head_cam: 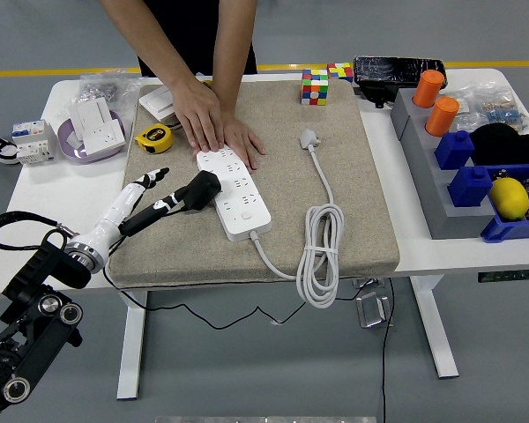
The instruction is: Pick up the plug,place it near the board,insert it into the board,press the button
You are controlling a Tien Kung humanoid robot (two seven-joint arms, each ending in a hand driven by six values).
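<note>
Nearest, the robot's left hand [157, 199] lies low over the grey felt mat [353, 238], fingers [145, 182] loosely spread and grasping nothing, fingertips just short of the black plug [201, 189]. Plug: lies on the mat, against the left flank of the white power strip [235, 193], its thin black cord [110, 271] looping off the mat's near-left edge and under the table; risk, judged, that a closing grasp from this low side angle nudges the plug against the strip instead of enclosing it, or that the cord's drag twists it out of weak fingers. Power strip: set diagonally, its own white cable [321, 256] coiled at the mat's near-right and ending in a white plug [309, 138]; risk that a sideways push shifts the strip. Farther, a person's two hands [213, 126] press on the strip's far end, steadying it; risk of robot fingers meeting them when the plug is carried over. Beyond, a yellow tape measure [153, 138] sits left of those hands, within the arm's sweep. Right arm: not visible.
</note>
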